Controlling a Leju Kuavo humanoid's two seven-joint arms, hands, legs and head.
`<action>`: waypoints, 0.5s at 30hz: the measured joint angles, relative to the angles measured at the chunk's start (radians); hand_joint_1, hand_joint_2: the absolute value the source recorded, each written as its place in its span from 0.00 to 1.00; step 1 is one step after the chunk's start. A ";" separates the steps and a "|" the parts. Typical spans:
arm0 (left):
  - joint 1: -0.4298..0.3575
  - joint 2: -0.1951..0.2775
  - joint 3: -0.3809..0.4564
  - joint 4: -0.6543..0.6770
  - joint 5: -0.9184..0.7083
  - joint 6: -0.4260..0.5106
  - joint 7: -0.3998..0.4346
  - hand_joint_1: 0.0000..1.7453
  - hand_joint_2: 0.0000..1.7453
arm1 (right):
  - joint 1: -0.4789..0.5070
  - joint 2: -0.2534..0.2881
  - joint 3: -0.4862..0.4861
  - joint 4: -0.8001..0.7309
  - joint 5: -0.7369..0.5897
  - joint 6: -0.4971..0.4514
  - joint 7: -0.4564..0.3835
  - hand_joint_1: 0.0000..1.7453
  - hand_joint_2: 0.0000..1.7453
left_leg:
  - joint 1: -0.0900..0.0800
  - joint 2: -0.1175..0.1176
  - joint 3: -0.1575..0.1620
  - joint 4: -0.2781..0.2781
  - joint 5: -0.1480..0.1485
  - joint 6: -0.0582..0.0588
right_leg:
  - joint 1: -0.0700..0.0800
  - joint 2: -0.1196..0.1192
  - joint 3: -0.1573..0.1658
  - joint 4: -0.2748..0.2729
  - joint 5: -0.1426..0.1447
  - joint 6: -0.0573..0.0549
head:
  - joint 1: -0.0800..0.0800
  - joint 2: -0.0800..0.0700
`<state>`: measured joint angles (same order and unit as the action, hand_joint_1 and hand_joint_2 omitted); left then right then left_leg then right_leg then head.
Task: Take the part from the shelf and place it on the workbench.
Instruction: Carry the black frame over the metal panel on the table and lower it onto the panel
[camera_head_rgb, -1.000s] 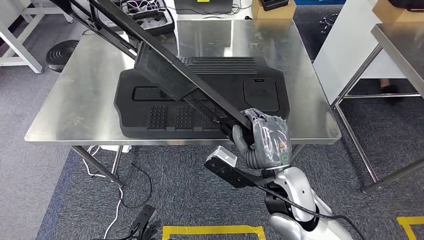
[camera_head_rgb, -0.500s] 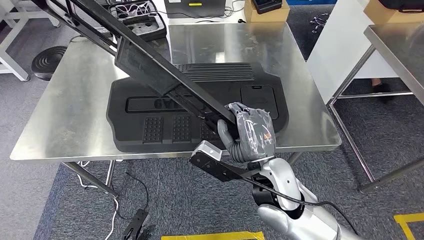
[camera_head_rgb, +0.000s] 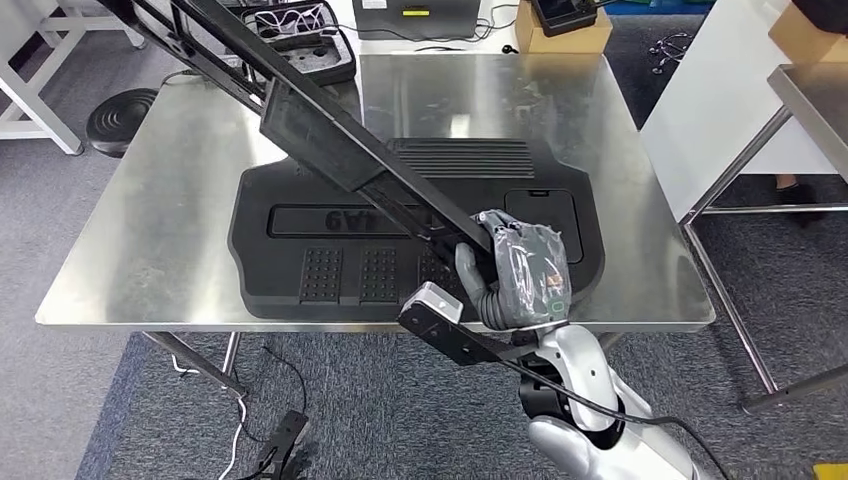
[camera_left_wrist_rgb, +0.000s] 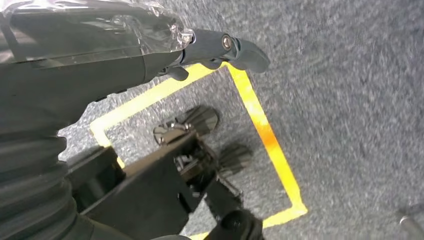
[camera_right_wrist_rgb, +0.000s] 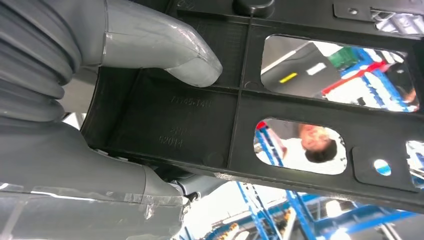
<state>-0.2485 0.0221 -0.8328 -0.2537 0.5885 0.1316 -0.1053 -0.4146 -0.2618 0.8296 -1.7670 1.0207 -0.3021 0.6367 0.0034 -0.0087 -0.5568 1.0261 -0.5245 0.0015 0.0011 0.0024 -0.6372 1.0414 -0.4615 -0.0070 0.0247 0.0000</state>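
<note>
The left hand (camera_left_wrist_rgb: 150, 55) hung low over grey carpet (camera_left_wrist_rgb: 350, 75) marked with yellow tape (camera_left_wrist_rgb: 265, 130); a dark fingertip poked out past its plastic-wrapped cover, and whether the fingers were curled or spread could not be told, though nothing showed in them. On the far left, a dark round base (camera_head_rgb: 120, 110) sat on the floor beside the steel workbench (camera_head_rgb: 150, 230). A wide black moulded panel (camera_head_rgb: 330, 260) lay flat on the bench top. Over it slanted the part (camera_head_rgb: 330, 150), a long black frame-like piece, tilted, its upper end cut off at the picture's top left corner, its lower end reaching the bench's near edge. There the right hand (camera_head_rgb: 520, 270) gripped it, fingers wrapped round the rail and thumb (camera_right_wrist_rgb: 170, 50) pressed flat against the ribbed inner face, the wrist turned up from below the table edge on a bent silver arm (camera_head_rgb: 590, 410). Through the part's cut-outs, blue racking showed blurred. Further right stood a second steel table (camera_head_rgb: 810, 100), mostly out of frame.
</note>
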 joint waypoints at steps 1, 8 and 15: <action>0.000 0.000 0.000 0.000 0.000 0.000 0.000 0.00 1.00 | 0.000 0.000 0.000 0.000 0.000 0.000 0.000 0.94 1.00 | -0.001 0.001 0.002 0.006 -0.006 -0.006 | -0.003 0.000 0.006 -0.006 -0.001 -0.003 | -0.002 0.000; 0.005 0.000 0.000 0.000 0.000 0.001 -0.001 0.00 1.00 | 0.001 0.002 0.003 0.002 0.001 0.000 0.000 0.94 1.00 | 0.011 0.002 -0.158 0.267 -0.060 -0.031 | -0.013 -0.001 0.056 -0.017 -0.031 -0.018 | -0.038 0.000; 0.006 0.000 0.004 0.000 0.007 0.000 0.002 0.00 1.00 | 0.003 0.001 0.004 0.003 0.006 0.002 0.001 0.94 1.00 | 0.010 0.001 -0.077 0.015 0.071 -0.019 | -0.007 0.003 0.084 -0.007 -0.068 0.002 | -0.049 0.000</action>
<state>-0.2426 0.0219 -0.8291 -0.2537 0.5955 0.1317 -0.1029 -0.4119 -0.2604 0.8333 -1.7641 1.0271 -0.2999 0.6373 0.0131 -0.0073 -0.6339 1.0409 -0.4531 -0.0174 -0.0063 0.0055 -0.5534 1.0344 -0.5299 -0.0054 -0.0246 0.0000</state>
